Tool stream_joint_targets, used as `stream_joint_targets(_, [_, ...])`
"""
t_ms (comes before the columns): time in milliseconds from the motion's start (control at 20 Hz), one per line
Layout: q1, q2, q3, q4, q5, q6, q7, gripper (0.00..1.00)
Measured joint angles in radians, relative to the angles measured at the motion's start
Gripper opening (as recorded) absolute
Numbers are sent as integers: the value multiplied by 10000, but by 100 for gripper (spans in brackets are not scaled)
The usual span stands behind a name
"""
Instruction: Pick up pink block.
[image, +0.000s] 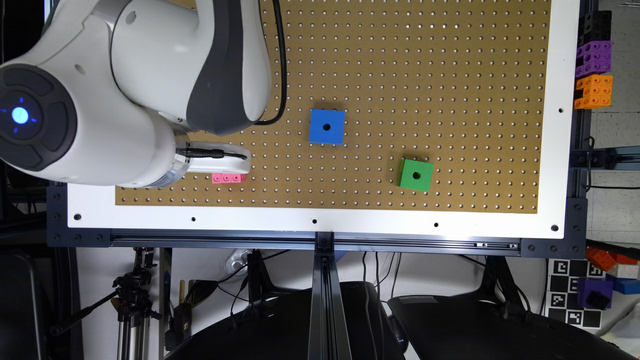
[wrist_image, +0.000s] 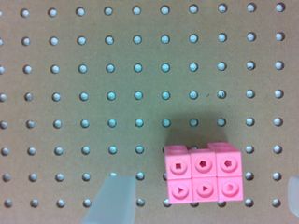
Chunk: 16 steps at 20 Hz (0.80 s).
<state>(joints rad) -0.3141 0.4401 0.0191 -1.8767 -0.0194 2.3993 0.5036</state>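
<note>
Gripper (wrist_image: 201, 205) spread wide above pink block (wrist_image: 203, 174)

Both fingertips (wrist_image: 112, 201) flank the block without touching it (nothing held); it lies flat on the pegboard worktop (image: 450, 60), well apart from the blue cube (image: 327, 126).

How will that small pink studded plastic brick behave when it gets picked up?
The small bright-pink studded plastic brick looks rigid, so it probably won't flex when squeezed. It lies flat and low on the brown pegboard, so rolling or tipping seems unlikely. Its smooth-looking sides could slip between the translucent fingers of the tool.
</note>
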Motion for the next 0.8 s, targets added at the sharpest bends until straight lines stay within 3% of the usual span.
stream_joint_targets(300, [2,781,5,55,0,565,0,100])
stream_joint_targets(550, [2,940,6,226,0,550,0,100])
stream_joint_targets(800, [4,1366,10,269,0,832,0,100])
